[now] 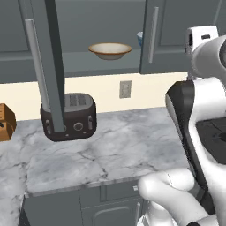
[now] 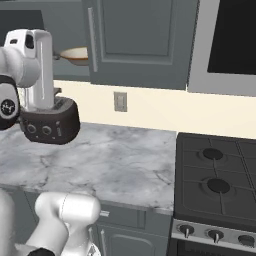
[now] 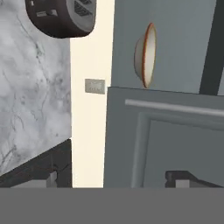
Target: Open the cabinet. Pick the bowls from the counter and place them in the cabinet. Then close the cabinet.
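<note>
The cabinet's left door (image 1: 49, 66) stands swung out towards me, its bar handle (image 1: 35, 62) facing left. The right door (image 1: 181, 35) hangs in front of the shelf's right part, handle (image 1: 153, 35) at its inner edge. The cream bowl with the tan rim (image 1: 110, 50) (image 2: 75, 55) (image 3: 145, 54) rests on the grey shelf. A sliver of the blue-patterned white bowl (image 1: 139, 39) peeks out behind the right door's edge. My gripper (image 3: 113, 179) is open and holds nothing; it faces the right door (image 3: 175, 144) just below its handle (image 3: 175, 107). The marble counter (image 1: 110, 150) (image 2: 115, 160) lies below.
A dark toaster (image 1: 68, 117) (image 2: 50, 125) (image 3: 61, 17) stands at the back of the counter under the open left door. A wall outlet (image 1: 125, 89) sits on the cream backsplash. A brown object (image 1: 5, 121) is at far left. A stove (image 2: 215, 185) adjoins the counter at right.
</note>
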